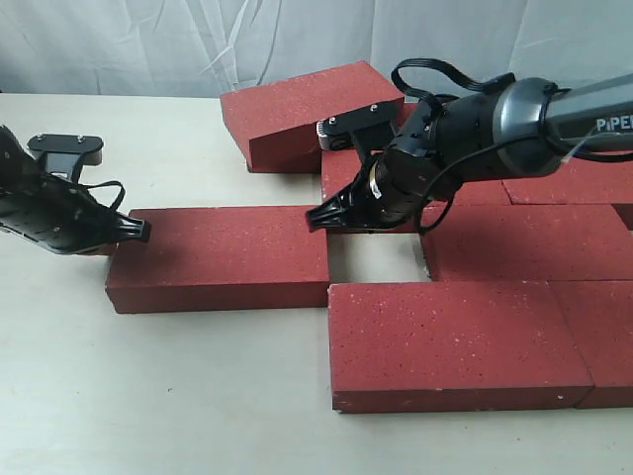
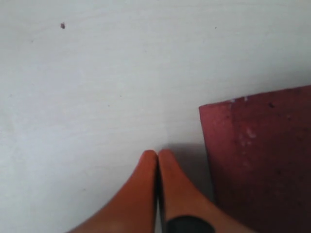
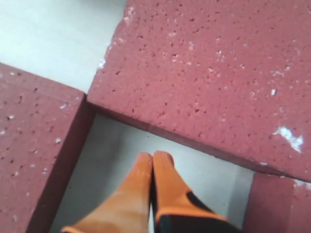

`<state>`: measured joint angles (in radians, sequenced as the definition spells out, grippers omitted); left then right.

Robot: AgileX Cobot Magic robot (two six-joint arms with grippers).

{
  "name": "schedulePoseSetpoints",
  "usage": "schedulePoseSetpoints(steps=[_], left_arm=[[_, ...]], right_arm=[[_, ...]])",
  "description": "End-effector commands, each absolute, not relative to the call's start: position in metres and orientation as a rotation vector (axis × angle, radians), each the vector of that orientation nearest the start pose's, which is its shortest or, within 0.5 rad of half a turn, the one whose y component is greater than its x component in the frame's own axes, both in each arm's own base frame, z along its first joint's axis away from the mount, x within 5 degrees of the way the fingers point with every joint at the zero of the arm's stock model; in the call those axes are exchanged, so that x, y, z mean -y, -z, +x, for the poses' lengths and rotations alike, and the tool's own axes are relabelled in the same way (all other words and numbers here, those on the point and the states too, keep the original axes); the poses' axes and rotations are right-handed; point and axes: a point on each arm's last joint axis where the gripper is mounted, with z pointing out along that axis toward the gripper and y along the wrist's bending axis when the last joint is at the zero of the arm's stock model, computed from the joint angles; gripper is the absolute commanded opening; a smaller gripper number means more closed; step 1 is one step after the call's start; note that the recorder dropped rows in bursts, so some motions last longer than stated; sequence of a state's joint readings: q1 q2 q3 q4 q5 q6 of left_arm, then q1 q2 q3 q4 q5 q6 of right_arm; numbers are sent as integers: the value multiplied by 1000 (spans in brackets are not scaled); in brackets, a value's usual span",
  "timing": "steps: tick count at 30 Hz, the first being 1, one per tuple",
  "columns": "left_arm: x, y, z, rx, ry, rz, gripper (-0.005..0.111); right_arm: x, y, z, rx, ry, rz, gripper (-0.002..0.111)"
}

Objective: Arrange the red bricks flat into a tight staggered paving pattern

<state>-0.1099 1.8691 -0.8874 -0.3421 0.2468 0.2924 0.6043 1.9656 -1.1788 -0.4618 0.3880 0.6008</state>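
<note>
Your flat, rectangular, gritty dark-red bricks (image 1: 593,336) lie mostly from the centre out to three o'clock on the pale table (image 1: 148,396). A loose brick (image 1: 223,257) lies flat on the nine o'clock side of the group, and its three o'clock end comes close to a corner of the front brick (image 1: 455,341). At twelve o'clock a tilted brick (image 1: 302,104) leans with one edge raised on a neighbour. A bare square gap (image 1: 376,255) of table shows between the loose brick and the right-hand brick (image 1: 524,242).

Your left gripper (image 1: 138,231) is at the loose brick's nine o'clock end. Its orange fingertips (image 2: 146,170) are pressed together and hold nothing. The left wrist view puts them low over the table just beside that brick's corner; you cannot tell whether they touch it.

Your right gripper (image 1: 316,218) hangs over the gap's ten o'clock corner, jaws likewise pressed together and empty. Its wrist view shows brick walls around the bare patch.
</note>
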Motion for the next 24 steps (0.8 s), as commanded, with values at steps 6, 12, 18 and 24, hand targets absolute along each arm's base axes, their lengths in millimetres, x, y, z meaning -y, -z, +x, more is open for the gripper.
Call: schedulePoseSetpoints(steps=[6, 12, 18, 24], left_arm=[[45, -114, 330, -2709, 162, 113, 0], [45, -108, 329, -2732, 162, 113, 0], [45, -108, 330, -2722, 158, 111, 0], [42, -110, 333, -2690, 125, 145, 0]], right_arm=[[-202, -136, 346, -2550, -112, -401, -1], [-206, -138, 348, -2529, -182, -357, -1], [-208, -138, 348, -2527, -216, -322, -1], [-208, -138, 347, -2541, -241, -279, -1]])
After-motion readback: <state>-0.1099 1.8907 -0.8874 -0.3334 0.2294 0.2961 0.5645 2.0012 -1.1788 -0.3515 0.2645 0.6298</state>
